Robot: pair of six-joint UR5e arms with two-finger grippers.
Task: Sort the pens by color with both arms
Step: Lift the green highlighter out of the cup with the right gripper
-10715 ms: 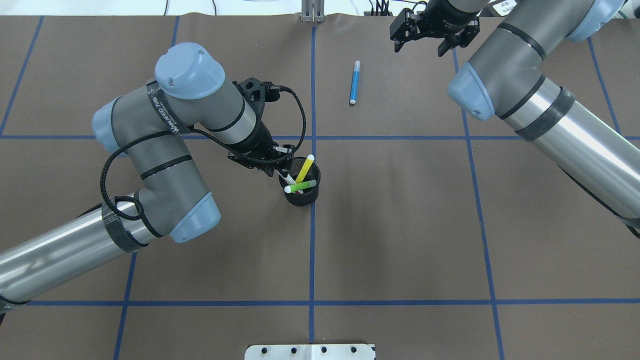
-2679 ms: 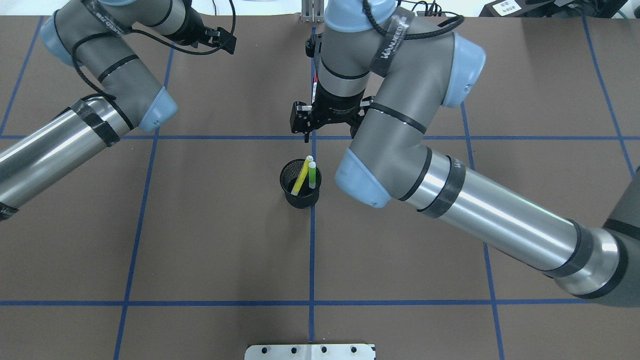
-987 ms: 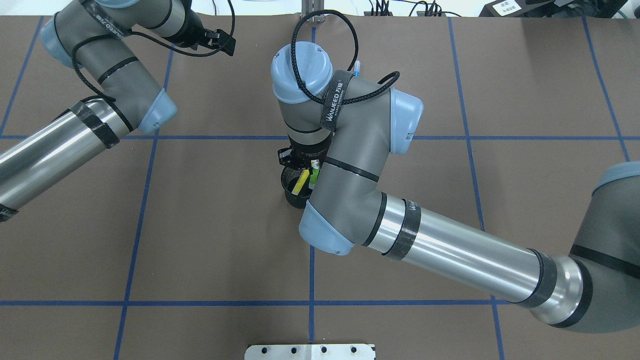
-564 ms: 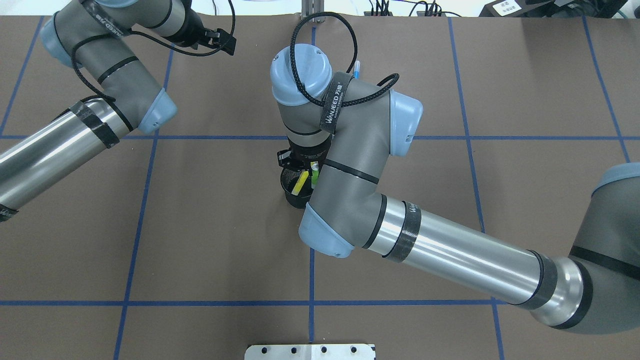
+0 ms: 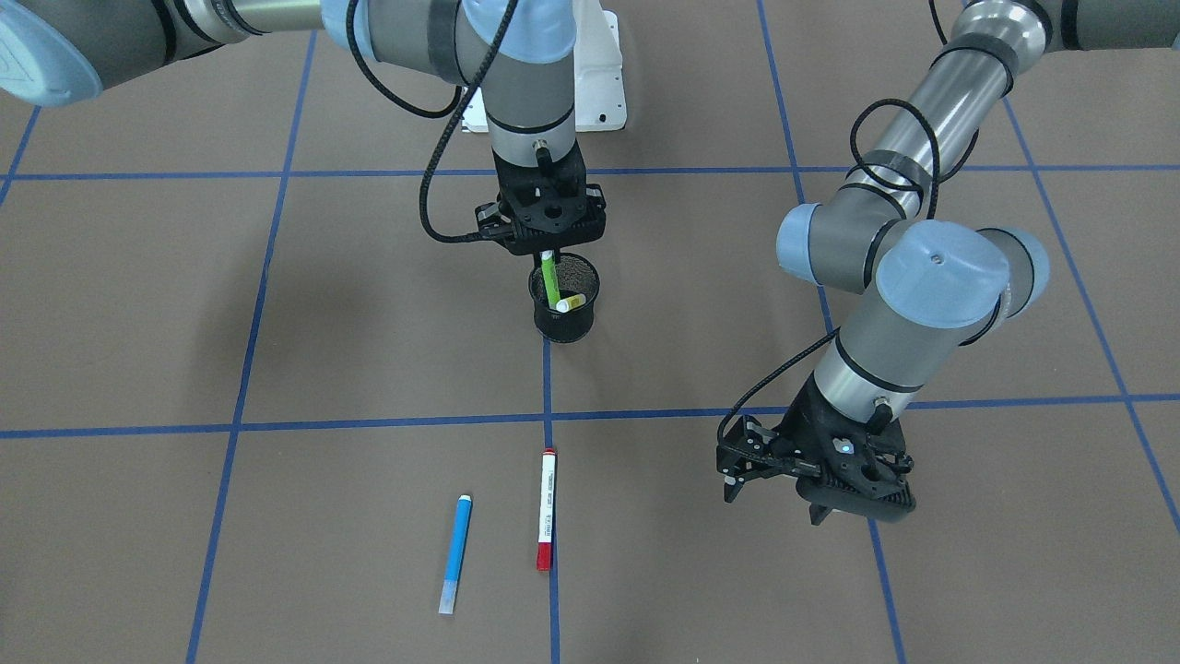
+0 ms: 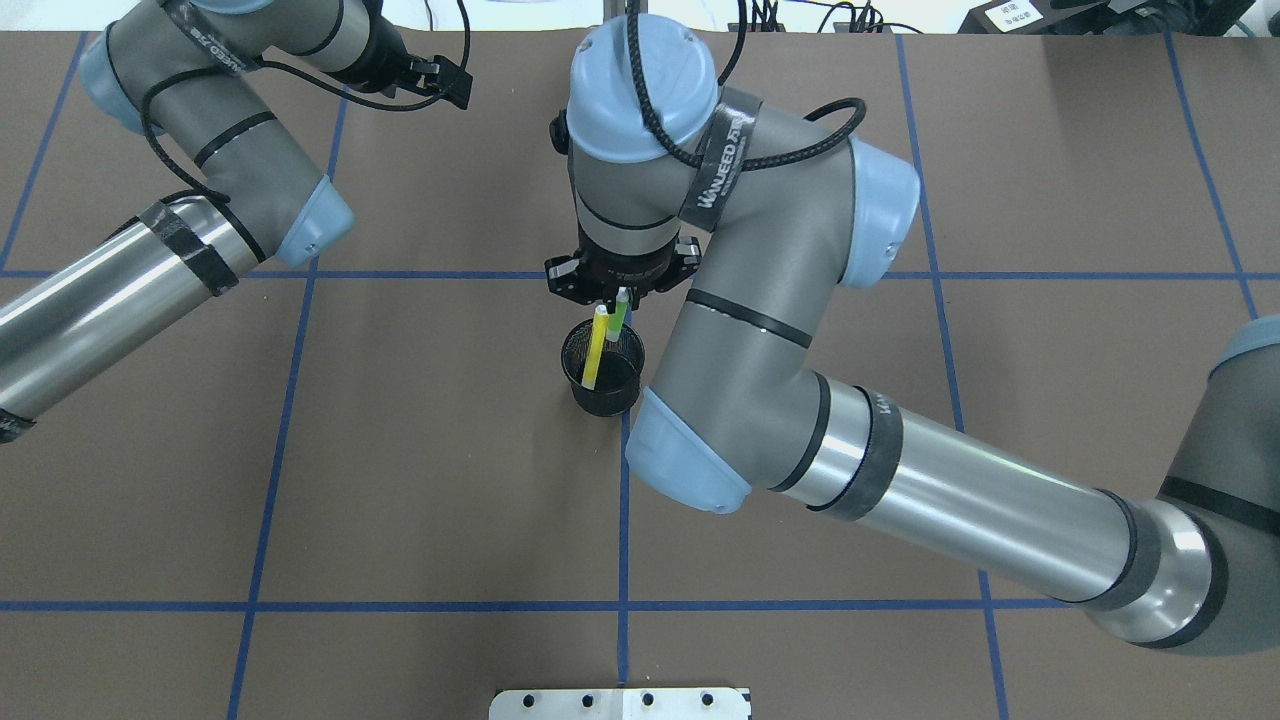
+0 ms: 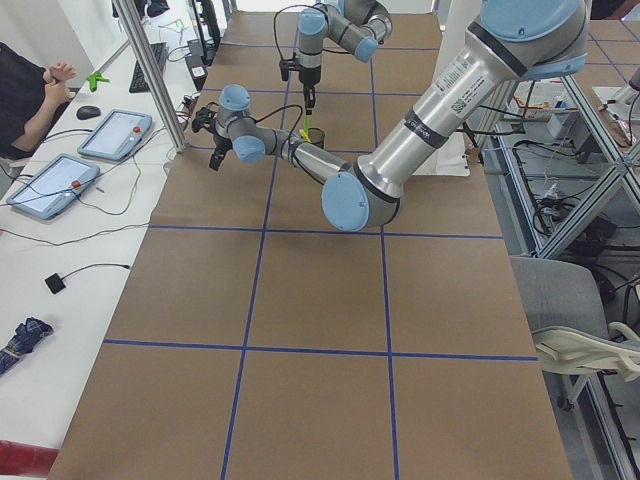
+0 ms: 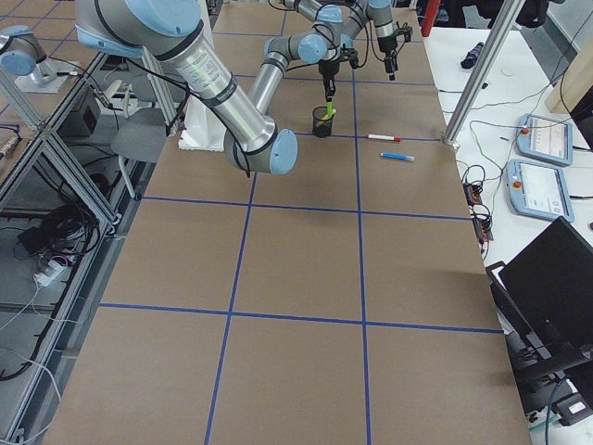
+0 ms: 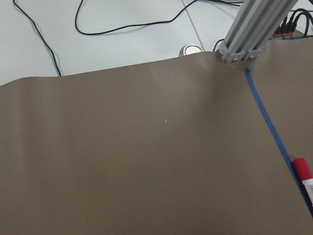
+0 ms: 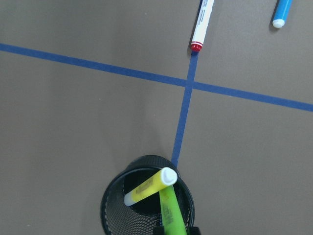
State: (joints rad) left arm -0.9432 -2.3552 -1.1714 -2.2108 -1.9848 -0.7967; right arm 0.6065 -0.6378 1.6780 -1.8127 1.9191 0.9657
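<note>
My right gripper (image 6: 620, 295) is shut on the top of the lime green pen (image 5: 550, 281) and holds it upright, its lower end still inside the black mesh cup (image 5: 564, 323). The yellow pen (image 5: 572, 302) leans in the cup. The right wrist view shows the green pen (image 10: 171, 210), the yellow pen (image 10: 149, 187) and the cup (image 10: 110, 210). The blue pen (image 5: 455, 553) and the red-capped white pen (image 5: 547, 509) lie side by side on the table beyond the cup. My left gripper (image 5: 772, 503) is open and empty, to the side of the red pen.
Blue tape lines (image 5: 369, 424) divide the brown table into squares. The white bolted base (image 6: 620, 703) is at the robot's edge. An aluminium post (image 9: 254, 29) stands at the far edge, near the red pen's cap (image 9: 303, 171).
My right gripper has closed on the green pen and risen, drawing it up out of the cup. The yellow pen stays in the cup. The left arm has moved away from the cup and is now still.
</note>
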